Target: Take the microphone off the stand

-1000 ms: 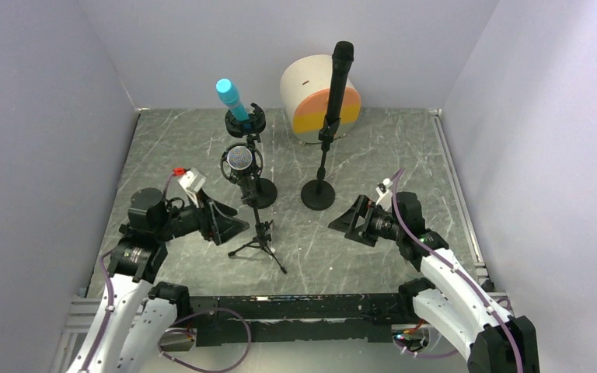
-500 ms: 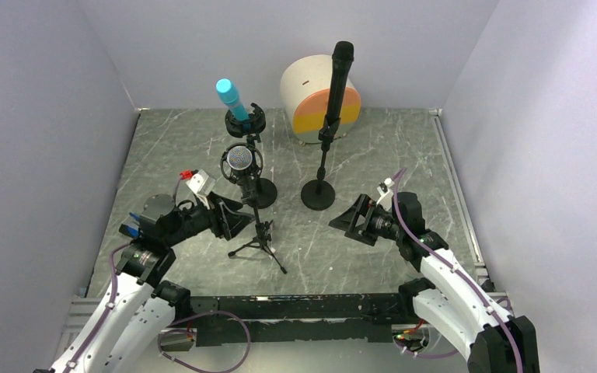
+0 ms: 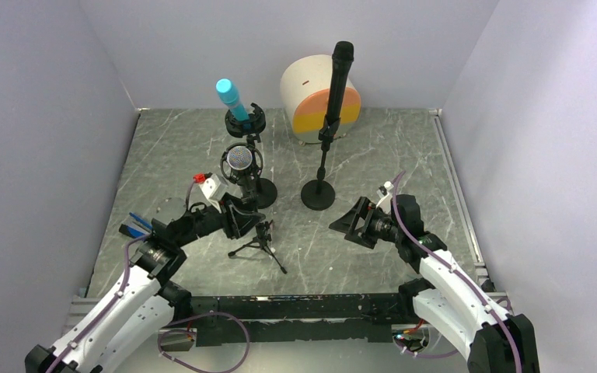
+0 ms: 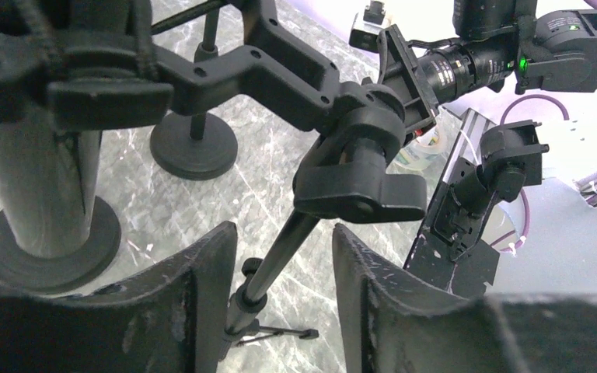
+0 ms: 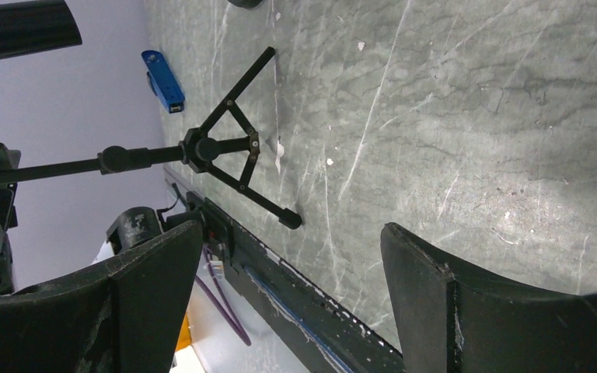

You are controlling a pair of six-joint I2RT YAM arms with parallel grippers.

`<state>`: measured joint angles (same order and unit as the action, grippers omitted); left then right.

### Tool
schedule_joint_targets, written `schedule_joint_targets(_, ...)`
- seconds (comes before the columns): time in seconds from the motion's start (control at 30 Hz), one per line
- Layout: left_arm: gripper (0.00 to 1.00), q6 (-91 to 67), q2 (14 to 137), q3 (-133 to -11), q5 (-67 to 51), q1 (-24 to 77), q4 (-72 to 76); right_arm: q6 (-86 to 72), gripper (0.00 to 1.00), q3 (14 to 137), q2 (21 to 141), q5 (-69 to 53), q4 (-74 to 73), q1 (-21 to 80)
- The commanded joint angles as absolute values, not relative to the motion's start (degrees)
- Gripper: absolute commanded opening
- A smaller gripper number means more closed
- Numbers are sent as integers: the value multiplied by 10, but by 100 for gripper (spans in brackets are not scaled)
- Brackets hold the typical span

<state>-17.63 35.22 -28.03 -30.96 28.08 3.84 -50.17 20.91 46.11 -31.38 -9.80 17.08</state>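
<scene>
Just left of centre in the top view, the microphone point(image 3: 239, 159) with the silver mesh head sits in its shock mount point(image 3: 240, 166) atop the tripod stand point(image 3: 261, 235). The left gripper point(image 3: 247, 220) is at that stand's pole point(image 4: 278, 252) below the mount, its fingers point(image 4: 202, 284) partly parted on either side of it with a gap on each side, gripping nothing. Right of centre, the right gripper point(image 3: 346, 221) sits low over the table point(image 3: 412, 155) with fingers point(image 5: 148, 284) wide and empty, while a blue microphone point(image 3: 230, 97) and a black microphone point(image 3: 340, 74) stand further up, near a white-and-orange cylinder point(image 3: 307, 97).
</scene>
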Motion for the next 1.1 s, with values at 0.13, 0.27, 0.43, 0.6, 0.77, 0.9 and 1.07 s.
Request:
schedule_joint_targets(0.13, 25, -151, 375, -258, -292, 302, 172, -508, 88, 207, 455, -303, -79, 174)
schedule_joint_targets(0.27, 3, -142, 396, -256, -319, 308, 209, -512, 88, 201, 454, -305, -74, 174)
schedule_joint_targets(0.43, 3, -145, 427, -255, -336, 318, 253, -508, 87, 201, 453, -304, -78, 175)
schedule_joint_targets(0.6, 3, -101, 470, -271, -335, 349, 288, -502, 87, 200, 446, -299, -87, 174)
schedule_joint_targets(0.77, 3, -39, 536, -321, -347, 387, 292, -501, 87, 195, 421, -297, -75, 174)
schedule_joint_targets(0.9, 3, 2, 587, -357, -371, 403, 288, -506, 88, 189, 399, -287, -71, 174)
schedule_joint_targets(1.07, 3, 30, 624, -364, -421, 406, 316, -505, 88, 181, 380, -280, -76, 173)
